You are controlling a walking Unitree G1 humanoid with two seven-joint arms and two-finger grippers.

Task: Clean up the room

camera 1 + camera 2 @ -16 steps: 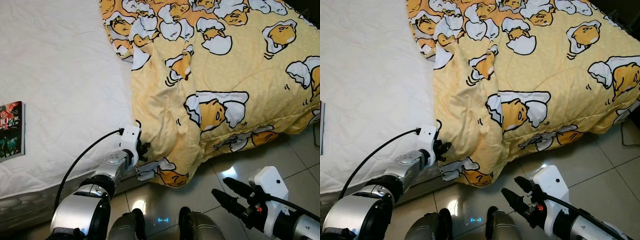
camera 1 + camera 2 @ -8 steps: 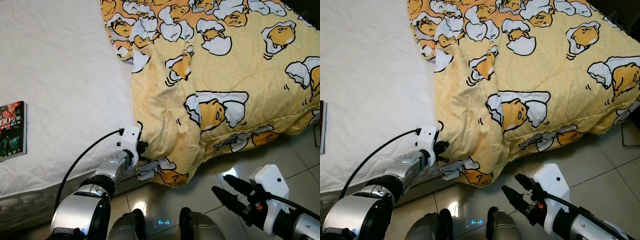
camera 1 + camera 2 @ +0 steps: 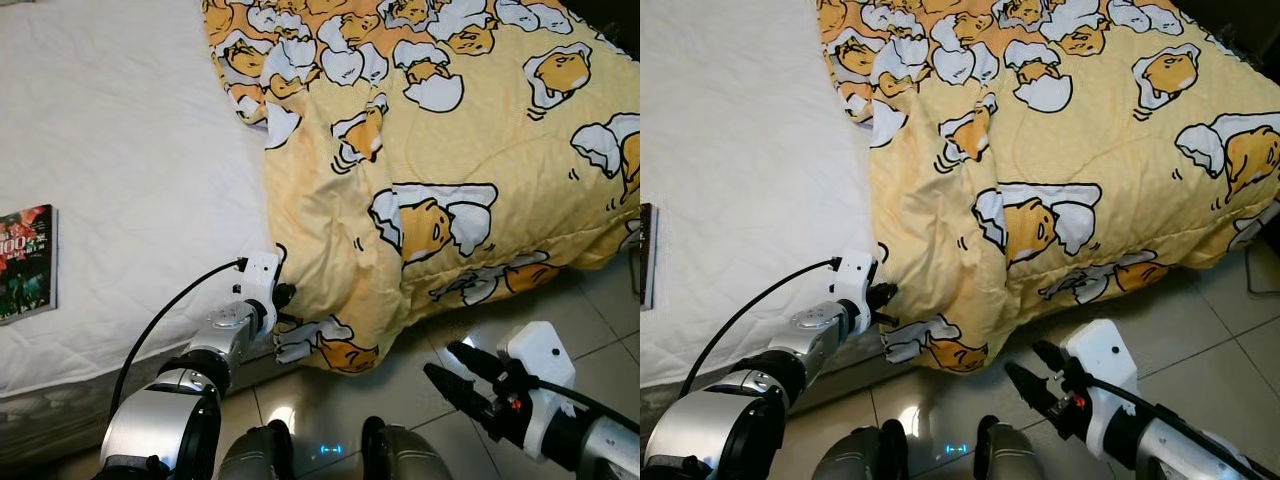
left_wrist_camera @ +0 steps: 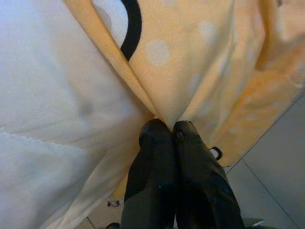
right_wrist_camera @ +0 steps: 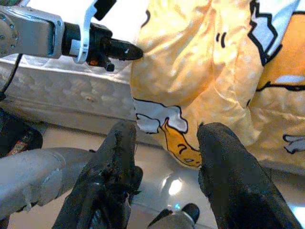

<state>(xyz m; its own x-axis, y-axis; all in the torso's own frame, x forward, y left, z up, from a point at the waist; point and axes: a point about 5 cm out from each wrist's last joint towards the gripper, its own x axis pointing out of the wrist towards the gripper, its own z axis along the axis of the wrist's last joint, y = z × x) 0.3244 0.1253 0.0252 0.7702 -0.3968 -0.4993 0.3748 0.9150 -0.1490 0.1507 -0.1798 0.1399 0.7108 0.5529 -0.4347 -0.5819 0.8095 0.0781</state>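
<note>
A yellow blanket printed with egg cartoons covers the right side of the bed and hangs over its edge toward the floor. My left gripper is at the bed's edge, shut on a fold of the blanket's hem. My right gripper hovers open above the floor tiles, below the hanging blanket corner, apart from it. In the right wrist view my left gripper is seen pinching the cloth.
A white mattress takes up the left part of the bed. A magazine lies on it near the left edge. Glossy floor tiles lie on the right, below the bed. My own feet stand near the bed's side.
My right gripper has stayed in place near the hanging blanket corner. The left gripper stays pinched on the hem. The view has shifted a little.
</note>
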